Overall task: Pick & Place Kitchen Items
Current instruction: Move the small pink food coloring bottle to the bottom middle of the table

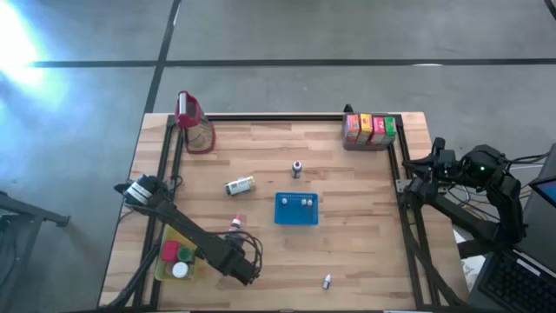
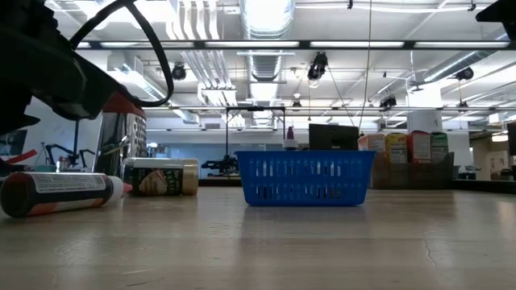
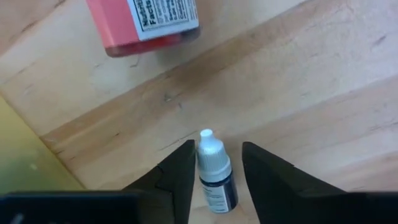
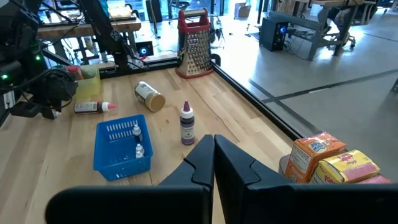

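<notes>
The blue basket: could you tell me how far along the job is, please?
Done: three small bottles lie in the blue basket. In hand: left gripper straddles a white-capped bottle lying on the table. Left: tin, purple bottle, tube. Right gripper waits, shut.

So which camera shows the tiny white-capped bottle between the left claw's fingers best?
The left wrist view: the small dark white-capped bottle lies on the wood between the fingers. The other views do not show it clearly.

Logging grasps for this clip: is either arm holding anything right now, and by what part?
Not yet: the left gripper straddles the small white-capped bottle, jaws flanking its body, not clamped. The right gripper is shut, empty.
</notes>
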{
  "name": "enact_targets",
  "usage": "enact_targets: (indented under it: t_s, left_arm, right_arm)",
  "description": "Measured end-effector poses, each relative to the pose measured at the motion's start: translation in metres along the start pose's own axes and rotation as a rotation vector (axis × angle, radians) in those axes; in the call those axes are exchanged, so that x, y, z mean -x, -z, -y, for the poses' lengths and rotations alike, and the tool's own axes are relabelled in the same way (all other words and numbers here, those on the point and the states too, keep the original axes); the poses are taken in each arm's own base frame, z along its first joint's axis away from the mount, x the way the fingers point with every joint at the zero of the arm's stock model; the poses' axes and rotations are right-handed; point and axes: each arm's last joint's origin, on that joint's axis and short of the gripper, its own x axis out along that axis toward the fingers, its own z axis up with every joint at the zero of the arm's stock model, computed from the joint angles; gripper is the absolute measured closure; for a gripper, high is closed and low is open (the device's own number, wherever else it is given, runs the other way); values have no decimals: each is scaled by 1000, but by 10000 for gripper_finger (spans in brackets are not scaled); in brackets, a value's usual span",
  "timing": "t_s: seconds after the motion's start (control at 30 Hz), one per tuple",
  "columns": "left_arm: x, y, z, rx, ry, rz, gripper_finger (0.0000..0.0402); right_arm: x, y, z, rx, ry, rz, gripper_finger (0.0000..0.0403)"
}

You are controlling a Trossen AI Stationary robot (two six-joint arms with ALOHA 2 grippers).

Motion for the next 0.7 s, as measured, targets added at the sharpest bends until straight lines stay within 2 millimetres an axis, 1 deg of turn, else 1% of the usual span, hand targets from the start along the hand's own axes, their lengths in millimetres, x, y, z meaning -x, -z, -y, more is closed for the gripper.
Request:
enact_targets:
  t_s: [0.37,0.7]
  left_arm:
    - [0,1,0,-5,-1,-18,300]
    - [0,1,0,-29,4,-13,304]
  right_arm:
    - [0,0,0,0,0,0,394]
    - [0,0,0,0,0,0,394]
